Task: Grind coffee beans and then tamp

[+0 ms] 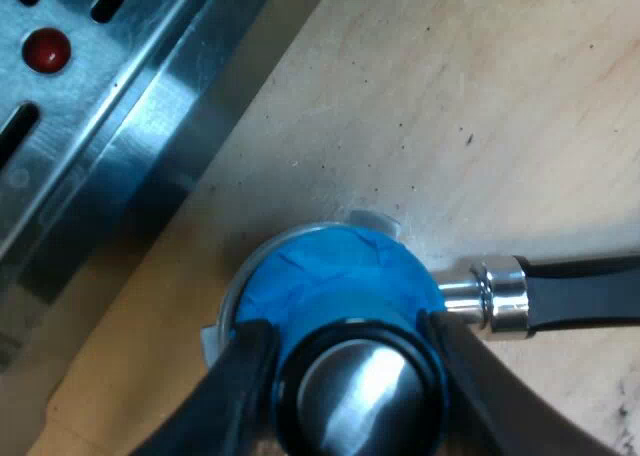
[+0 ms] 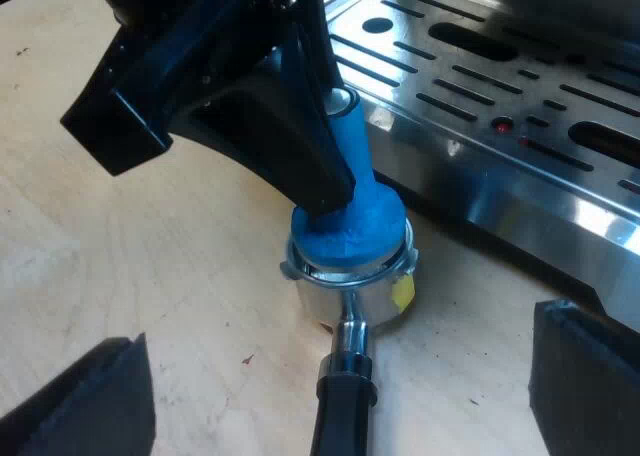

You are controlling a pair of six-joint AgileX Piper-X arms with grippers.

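The blue tamper point(image 1: 330, 276) with its shiny metal top stands upright in the basket of the metal holder point(image 1: 225, 306), which rests on the wooden table. My left gripper point(image 1: 350, 361) is shut on the tamper, one black finger on each side of its neck. In the right wrist view the left arm's fingers point(image 2: 320, 166) come down onto the tamper point(image 2: 355, 221) from above. The holder point(image 2: 350, 296) points its dark handle point(image 2: 345, 416) toward my right gripper point(image 2: 338, 376), which is open, its fingers wide apart on either side of the handle without touching it.
The espresso machine's steel drip tray point(image 1: 110, 106) with dark slots and a small red dot point(image 1: 47, 49) runs close beside the holder; its edge point(image 2: 500, 206) is a short gap from the basket. Bare wooden table point(image 2: 150, 266) spreads on the other side.
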